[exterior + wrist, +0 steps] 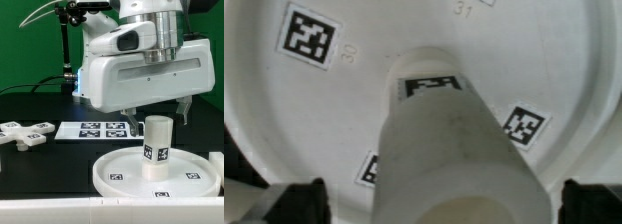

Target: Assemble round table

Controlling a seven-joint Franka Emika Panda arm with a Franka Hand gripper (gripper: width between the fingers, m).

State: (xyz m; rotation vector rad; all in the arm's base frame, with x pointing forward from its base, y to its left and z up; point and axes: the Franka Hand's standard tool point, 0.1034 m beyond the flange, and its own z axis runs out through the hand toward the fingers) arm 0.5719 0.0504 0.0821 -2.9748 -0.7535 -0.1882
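Round table disc (125,160) lies on the black table (40,175) at the lower right of the frame, its near edge hidden behind the white rail. The leg (156,142) stands upright on it. The hand (156,114) hangs above, fingers wide, holding nothing. The foot (25,132) lies at middle left.
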